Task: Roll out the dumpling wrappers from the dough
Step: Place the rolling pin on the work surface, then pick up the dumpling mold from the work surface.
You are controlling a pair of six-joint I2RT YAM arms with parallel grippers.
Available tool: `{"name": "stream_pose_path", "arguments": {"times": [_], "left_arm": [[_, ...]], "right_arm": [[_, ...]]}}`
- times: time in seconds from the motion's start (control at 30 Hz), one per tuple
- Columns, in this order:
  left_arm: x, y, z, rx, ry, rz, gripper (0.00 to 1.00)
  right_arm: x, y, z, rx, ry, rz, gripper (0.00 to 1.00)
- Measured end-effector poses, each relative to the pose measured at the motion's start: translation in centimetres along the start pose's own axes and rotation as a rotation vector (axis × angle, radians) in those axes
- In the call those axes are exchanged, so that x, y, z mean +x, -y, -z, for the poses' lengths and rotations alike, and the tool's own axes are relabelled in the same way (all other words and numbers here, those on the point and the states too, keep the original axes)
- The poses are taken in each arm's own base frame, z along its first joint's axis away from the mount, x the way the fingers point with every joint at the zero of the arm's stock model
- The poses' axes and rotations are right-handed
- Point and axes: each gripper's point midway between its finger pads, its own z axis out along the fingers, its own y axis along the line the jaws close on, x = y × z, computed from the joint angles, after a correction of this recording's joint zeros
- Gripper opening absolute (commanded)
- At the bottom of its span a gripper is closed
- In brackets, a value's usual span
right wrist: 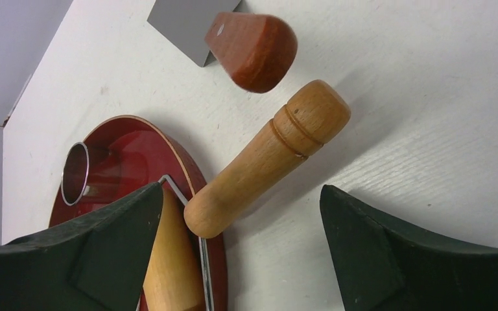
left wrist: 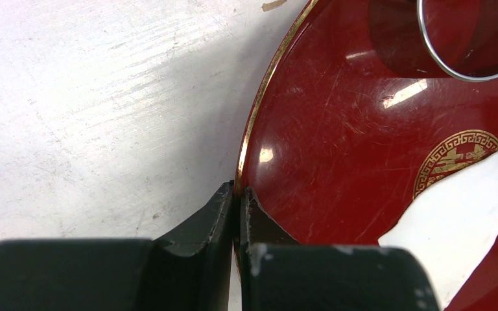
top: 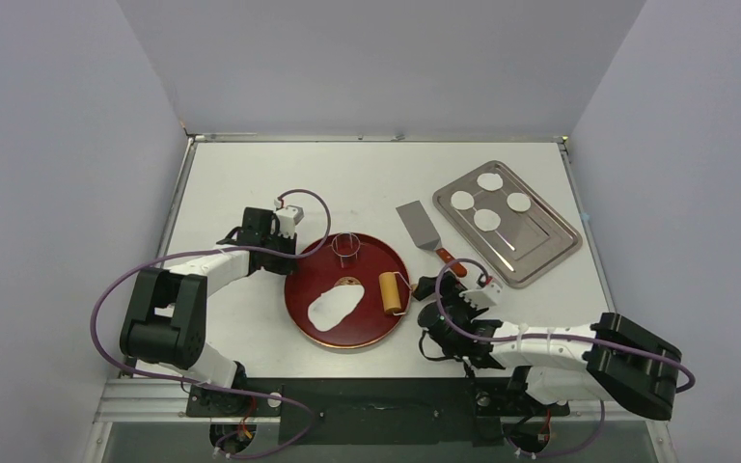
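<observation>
Top external view: four dumpling wrappers (top: 486,220) on one steel tray (top: 540,241); one dough sheet (top: 336,306), roller (top: 389,291) and ring cutter (top: 346,246) on one red plate (top: 376,328). Left jaws clamp its rim; right jaws apart.

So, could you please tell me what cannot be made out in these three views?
- Right wrist view: the drum of the roller is cut off by the bottom edge; the blade of the spatula runs off the top edge.
- Left wrist view: the ring cutter is cut off at the right edge and the dough at the bottom.
- Top view: the dumpling wrappers on the tray are too small to judge their thickness.
</observation>
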Motion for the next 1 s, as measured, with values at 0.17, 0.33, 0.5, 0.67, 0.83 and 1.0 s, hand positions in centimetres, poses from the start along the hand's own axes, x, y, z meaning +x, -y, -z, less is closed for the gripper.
{"name": "stream_pose_path", "arguments": {"times": [0.17, 0.33, 0.5, 0.67, 0.83, 1.0], "left_arm": [[0.0, 0.0, 0.0, 0.0, 0.0, 0.0, 0.0], [0.0, 0.0, 0.0, 0.0, 0.0, 0.0, 0.0], [0.0, 0.0, 0.0, 0.0, 0.0, 0.0, 0.0], [0.0, 0.0, 0.0, 0.0, 0.0, 0.0, 0.0], [0.0, 0.0, 0.0, 0.0, 0.0, 0.0, 0.0], [0.0, 0.0, 0.0, 0.001, -0.001, 0.001, 0.0]], "right_arm": [[-2.0, 0.7, 0.9, 0.016, 0.046, 0.019, 0.89], [-5.1, 0.6, 2.2, 0.012, 0.109, 0.043, 0.9], [-7.8, -0.4, 3.5, -0.017, 0.147, 0.104, 0.9], [-9.6, -2.7, 4.5, -0.033, 0.148, 0.278, 0.88], [-9.6, -10.5, 4.7, -0.109, 0.05, 0.436, 0.79], [-6.0, -16.4, 2.7, -0.177, -0.095, 0.579, 0.63]]}}
